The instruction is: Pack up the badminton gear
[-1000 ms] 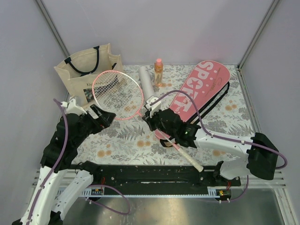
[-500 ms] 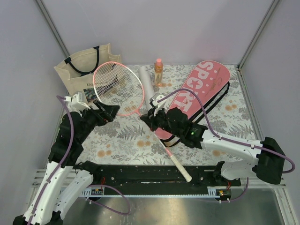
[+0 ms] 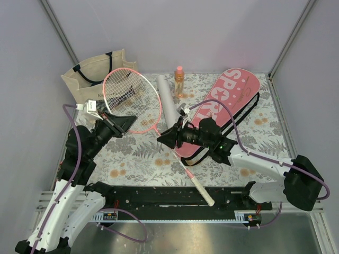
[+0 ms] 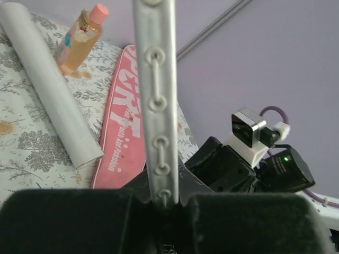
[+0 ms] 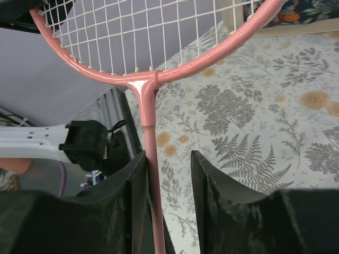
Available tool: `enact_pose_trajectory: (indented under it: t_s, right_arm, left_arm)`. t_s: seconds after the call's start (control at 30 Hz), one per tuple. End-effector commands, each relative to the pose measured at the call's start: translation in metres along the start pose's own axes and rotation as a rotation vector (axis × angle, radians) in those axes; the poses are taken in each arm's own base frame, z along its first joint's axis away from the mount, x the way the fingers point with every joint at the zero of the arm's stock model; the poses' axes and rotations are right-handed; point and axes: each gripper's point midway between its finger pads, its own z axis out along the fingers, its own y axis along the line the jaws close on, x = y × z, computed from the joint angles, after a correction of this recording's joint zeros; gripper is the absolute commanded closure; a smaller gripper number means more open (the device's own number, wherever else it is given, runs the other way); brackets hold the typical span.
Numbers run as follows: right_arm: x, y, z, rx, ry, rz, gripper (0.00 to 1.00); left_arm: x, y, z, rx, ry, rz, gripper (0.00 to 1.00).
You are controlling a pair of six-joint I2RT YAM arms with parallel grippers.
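Lavender walls are enclosing a fern-print table (image 3: 137, 156). Left of centre, the left gripper (image 3: 125, 123) is pinching the rim of a pink racket (image 3: 132, 100), whose head is reaching toward the upper left. The right gripper (image 3: 165, 138) is standing spread around the shaft, with one finger touching it. Packing is barely getting under way, by my judgement. The "SPORT" cover (image 3: 225, 106) is lying at upper right with nothing visibly going in, the white tube (image 3: 168, 100) is lying loose at upper centre, and only one racket is showing.
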Motion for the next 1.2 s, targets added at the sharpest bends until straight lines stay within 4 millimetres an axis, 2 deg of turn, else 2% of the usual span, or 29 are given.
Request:
enact_pose_trajectory:
  t_s: [0.0, 0.07, 0.13, 0.17, 0.2, 0.23, 0.27, 0.3, 0.37, 0.43, 0.53, 0.63, 0.73, 0.8, 0.93, 1.03, 1.17]
  right_arm:
    - [0.007, 0.018, -0.011, -0.198, 0.044, 0.092, 0.57]
    - [0.005, 0.022, -0.013, -0.232, 0.04, 0.1, 0.71]
    - [0.0, 0.023, -0.016, -0.253, 0.01, 0.112, 0.96]
    - [-0.004, 0.023, -0.018, -0.261, -0.009, 0.12, 1.0]
    - [-0.011, 0.022, -0.02, -0.26, -0.033, 0.146, 1.0]
    - [-0.017, 0.019, -0.022, -0.251, -0.058, 0.164, 1.0]
    - [-0.025, 0.015, -0.023, -0.236, -0.083, 0.188, 1.0]
    - [-0.035, 0.01, -0.025, -0.216, -0.114, 0.199, 1.0]
    - [-0.056, 0.001, -0.03, -0.171, -0.176, 0.2, 1.0]
    - [-0.077, -0.012, -0.035, -0.099, -0.229, 0.197, 1.0]
    - [-0.104, -0.045, -0.047, 0.076, -0.288, 0.198, 1.0]
    - [-0.122, -0.072, -0.064, 0.219, -0.309, 0.203, 1.0]
    - [-0.129, -0.093, -0.081, 0.361, -0.282, 0.225, 1.0]
    - [-0.124, -0.111, -0.096, 0.495, -0.262, 0.258, 1.0]
    - [-0.093, -0.144, -0.132, 0.724, -0.205, 0.395, 1.0]
    - [-0.069, -0.169, -0.171, 0.921, -0.213, 0.476, 1.0]
    - [-0.042, -0.189, -0.226, 1.162, -0.214, 0.512, 1.0]
  left_arm:
    - [-0.008, -0.023, -0.005, 0.141, -0.033, 0.175, 1.0]
    - [-0.007, -0.02, -0.003, 0.128, -0.028, 0.177, 1.0]
    - [-0.007, -0.017, -0.001, 0.111, -0.024, 0.181, 1.0]
    - [-0.008, -0.014, 0.001, 0.094, -0.022, 0.182, 0.96]
    - [-0.01, -0.01, 0.002, 0.067, -0.024, 0.183, 0.79]
    - [-0.011, -0.005, 0.003, 0.036, -0.024, 0.188, 0.47]
    - [-0.014, -0.001, 0.003, 0.006, -0.028, 0.198, 0.23]
    - [-0.017, 0.001, 0.002, -0.015, -0.034, 0.21, 0.12]
    - [-0.018, 0.003, 0.0, -0.029, -0.031, 0.246, 0.04]
    - [-0.018, 0.004, -0.002, -0.037, -0.019, 0.286, 0.03]
    - [-0.01, 0.009, -0.004, -0.041, 0.025, 0.332, 0.03]
    - [0.0, 0.017, -0.001, -0.048, 0.079, 0.364, 0.04]
    - [0.01, 0.025, 0.007, -0.056, 0.137, 0.378, 0.05]
    - [0.017, 0.028, 0.014, -0.05, 0.178, 0.375, 0.08]
    - [0.034, 0.033, 0.034, -0.065, 0.231, 0.421, 0.11]
    - [0.054, 0.032, 0.053, -0.079, 0.277, 0.51, 0.11]
    - [0.081, 0.021, 0.074, -0.039, 0.359, 0.526, 0.17]
